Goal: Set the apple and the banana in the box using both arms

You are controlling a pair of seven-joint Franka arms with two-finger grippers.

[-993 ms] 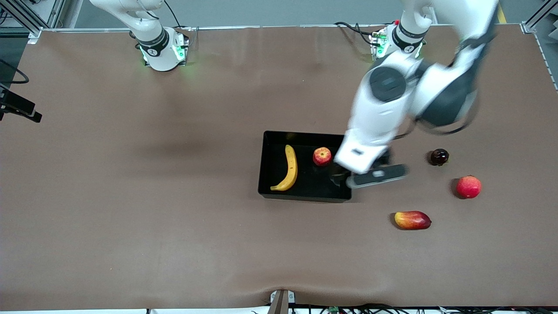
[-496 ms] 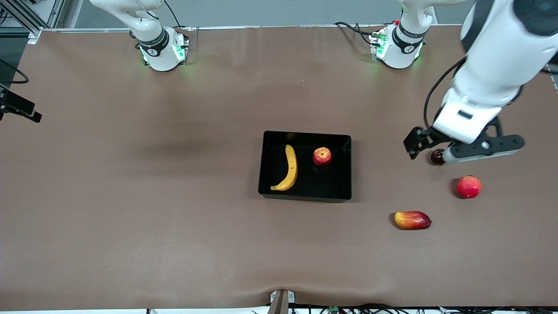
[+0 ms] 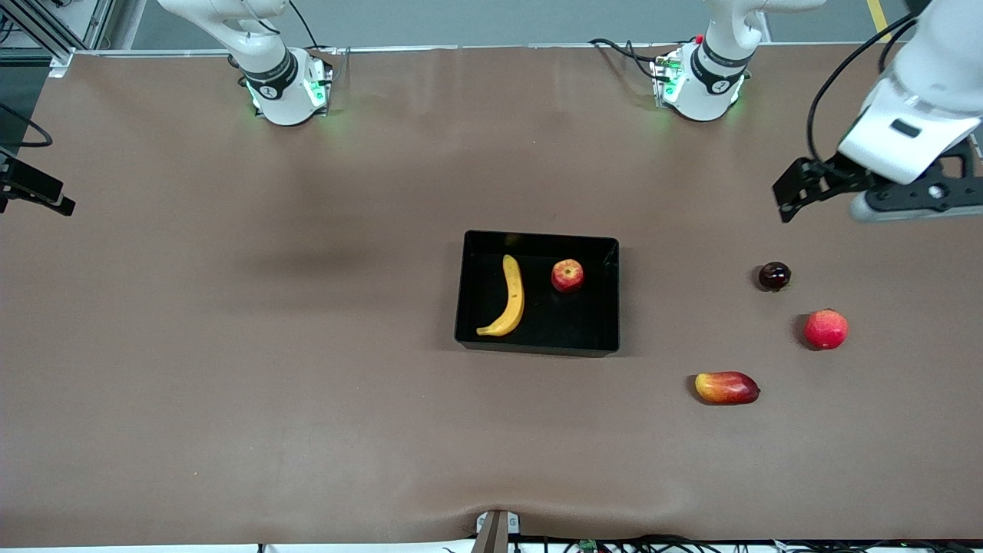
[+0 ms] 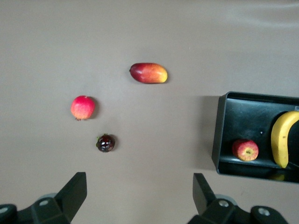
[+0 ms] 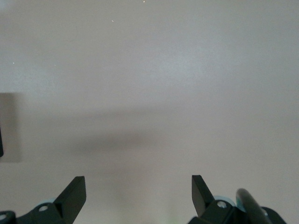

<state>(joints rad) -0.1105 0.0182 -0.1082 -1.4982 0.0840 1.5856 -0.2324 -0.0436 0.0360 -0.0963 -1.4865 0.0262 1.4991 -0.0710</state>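
The apple (image 3: 567, 275) and the banana (image 3: 508, 296) lie side by side in the black box (image 3: 537, 347) at mid-table. They also show in the left wrist view, the apple (image 4: 245, 150) and banana (image 4: 281, 138) in the box (image 4: 217, 135). My left gripper (image 3: 795, 192) is open and empty, up over bare table toward the left arm's end, well clear of the box. Its fingers (image 4: 74, 196) stand wide apart. My right gripper (image 5: 138, 196) is open and empty over bare table; its fingers show at the left edge of the front view.
Three other fruits lie on the table toward the left arm's end: a small dark fruit (image 3: 774, 276), a pinkish-red round fruit (image 3: 825, 329) and a red-yellow mango-like fruit (image 3: 726, 387). They also show in the left wrist view (image 4: 105, 143), (image 4: 82, 107), (image 4: 148, 73).
My left gripper has swung away from the box's edge toward the left arm's end of the table and risen, empty. The apple and banana have not moved.
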